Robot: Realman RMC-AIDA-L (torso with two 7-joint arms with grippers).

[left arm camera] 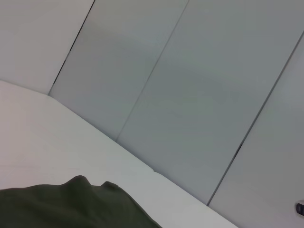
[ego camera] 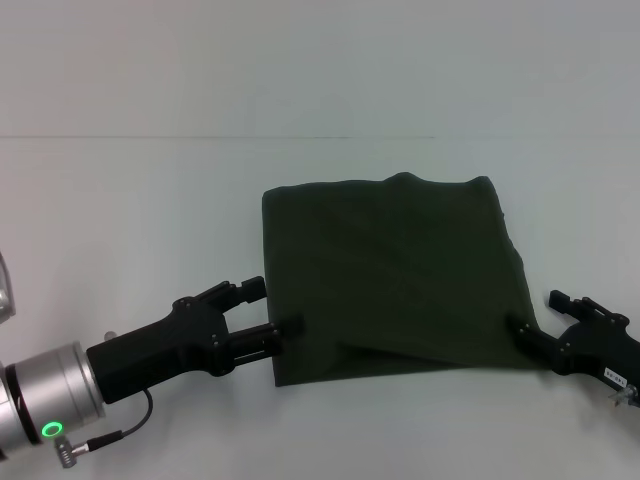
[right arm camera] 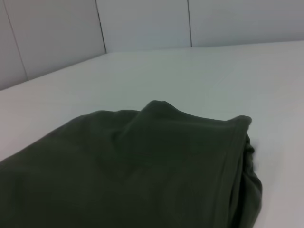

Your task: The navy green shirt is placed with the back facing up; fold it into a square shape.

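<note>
Squarely between both pincers, shirt (ego camera: 390, 280).

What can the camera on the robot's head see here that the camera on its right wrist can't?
Only the head view shows both grippers: the left gripper at the near left corner of the navy green shirt, its fingers spread, and the right gripper at the near right corner. It also shows the shirt's whole, roughly square outline.

Only the right wrist view shows the shirt close up, with layered folds stacked at one edge, and the panelled wall behind.

Both show the shirt lying on the white table.
</note>
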